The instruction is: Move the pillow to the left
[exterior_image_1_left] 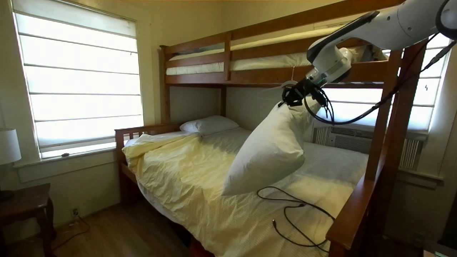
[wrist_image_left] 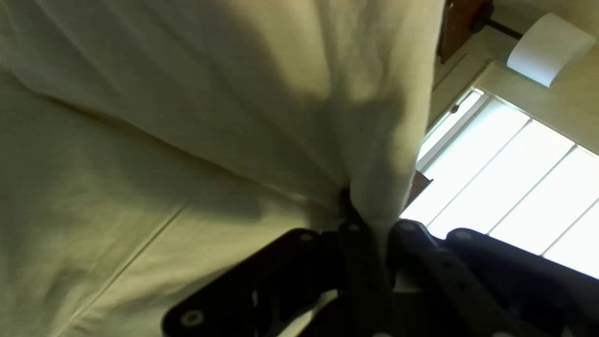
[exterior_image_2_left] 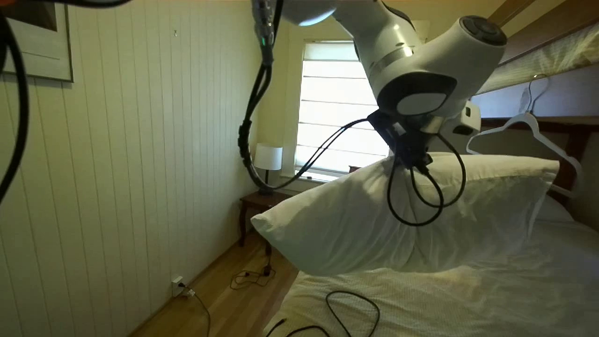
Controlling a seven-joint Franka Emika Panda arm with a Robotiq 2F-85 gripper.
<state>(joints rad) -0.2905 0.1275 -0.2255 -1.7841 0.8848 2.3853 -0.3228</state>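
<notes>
A white pillow (exterior_image_1_left: 267, 150) hangs tilted over the lower bunk in an exterior view. It also spans the right half of an exterior view (exterior_image_2_left: 337, 224), sagging at both ends. My gripper (exterior_image_1_left: 287, 102) is at the pillow's upper edge and is shut on a pinched fold of its cloth. In the wrist view the fold runs between the two fingers (wrist_image_left: 378, 234), and the pillow (wrist_image_left: 262, 79) fills much of the picture. I cannot tell whether its lowest corner touches the bed. A second white pillow (exterior_image_1_left: 210, 125) lies flat at the bed's far end.
A yellow blanket (exterior_image_1_left: 178, 160) lies bunched on the bed. A black cable (exterior_image_1_left: 303, 205) lies on the near bedding. A white hanger (exterior_image_2_left: 531, 122) hangs from the upper bunk rail (exterior_image_1_left: 271, 59). A wooden post (exterior_image_1_left: 383, 142) stands at the right. A lamp (exterior_image_2_left: 268, 157) stands on a side table.
</notes>
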